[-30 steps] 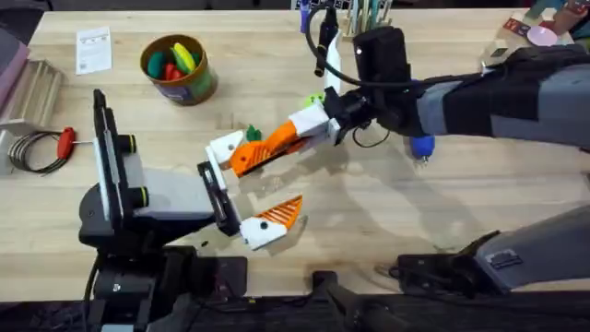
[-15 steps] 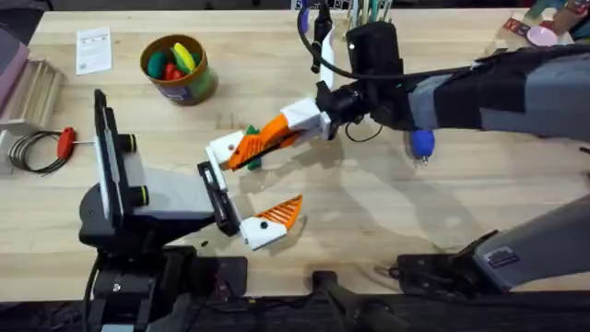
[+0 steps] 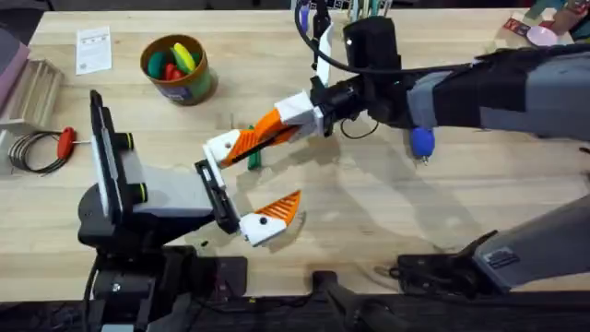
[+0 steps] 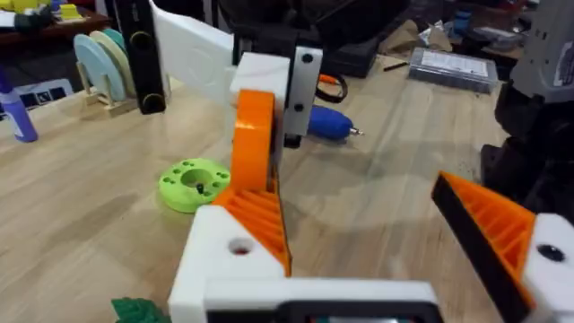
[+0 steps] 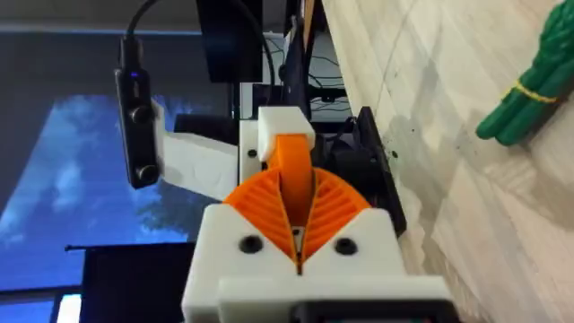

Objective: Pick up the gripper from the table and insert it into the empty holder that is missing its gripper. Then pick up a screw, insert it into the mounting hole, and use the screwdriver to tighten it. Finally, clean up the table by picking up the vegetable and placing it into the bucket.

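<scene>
Right gripper (image 3: 221, 149) closed on the orange-and-white finger piece, beside the vegetable (image 3: 252, 157), likely fitting it into the left gripper's holder. Left gripper (image 3: 241, 205) open at 6 o'clock, waiting.

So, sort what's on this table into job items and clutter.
For the job: fat blue pen-shaped screwdriver; small dark green toy vegetable; olive-green and gold round tin bucket.
Lying about: lime-green round disc; red-handled tool; white printed card.
</scene>
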